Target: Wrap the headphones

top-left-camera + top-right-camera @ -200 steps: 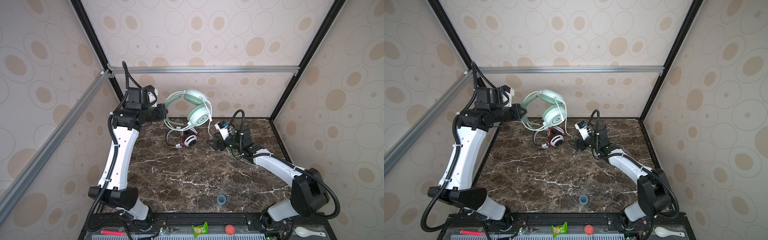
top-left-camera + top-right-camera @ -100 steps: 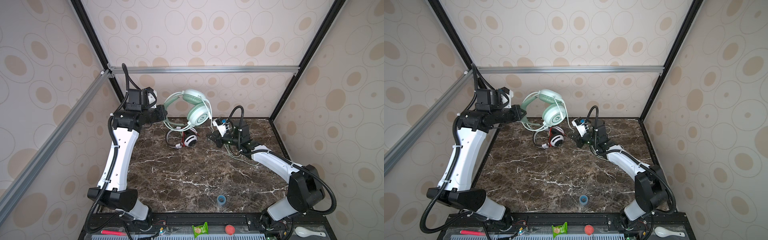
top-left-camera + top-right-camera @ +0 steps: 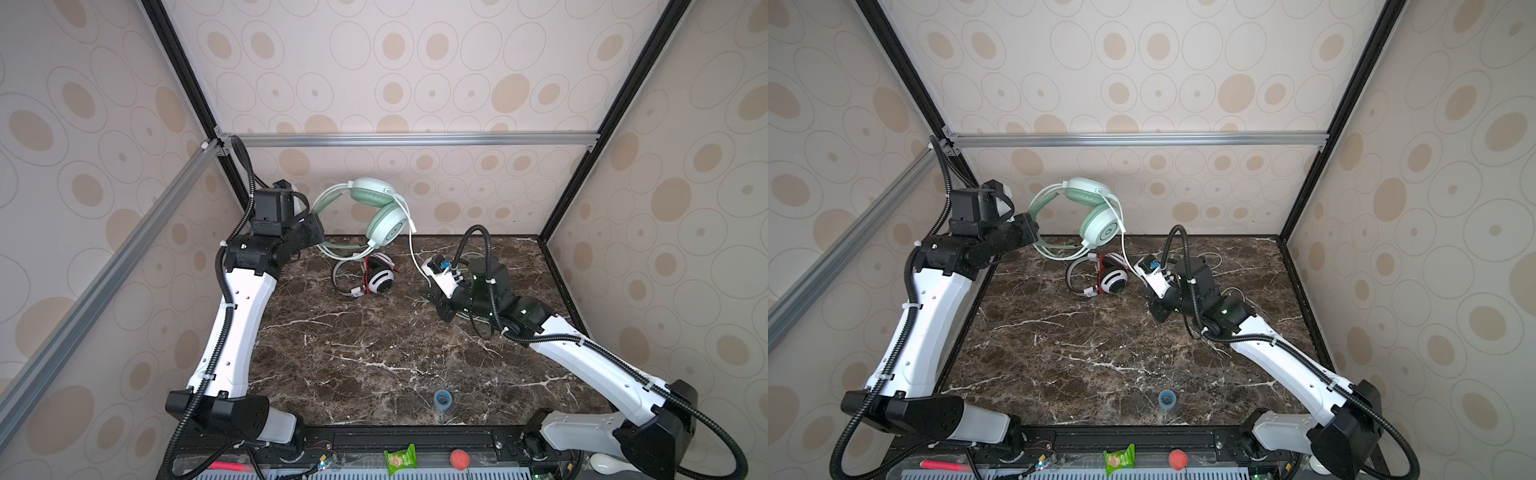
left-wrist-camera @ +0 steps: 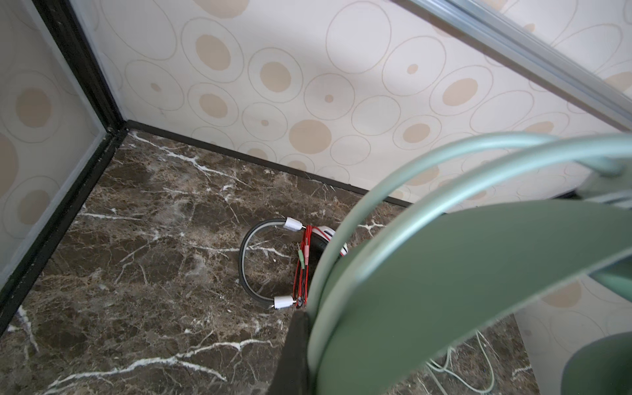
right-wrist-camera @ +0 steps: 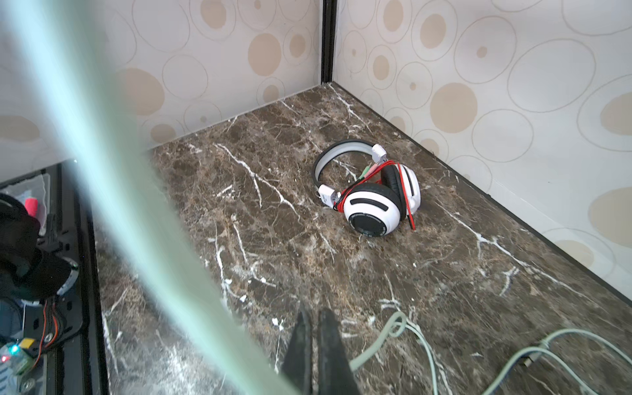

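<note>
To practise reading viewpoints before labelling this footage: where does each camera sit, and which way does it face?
Both top views: high at the front, looking down at the table; both arms show.
Left wrist: on the raised arm, looking down past the mint green headphones; left end effector shows.
Right wrist: low, facing a back corner; right end effector shows.
Wrist views share white-and-black headphones.

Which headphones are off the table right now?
The mint green pair, held up by its headband in the left gripper; the white-and-black pair lies on the table.
</note>
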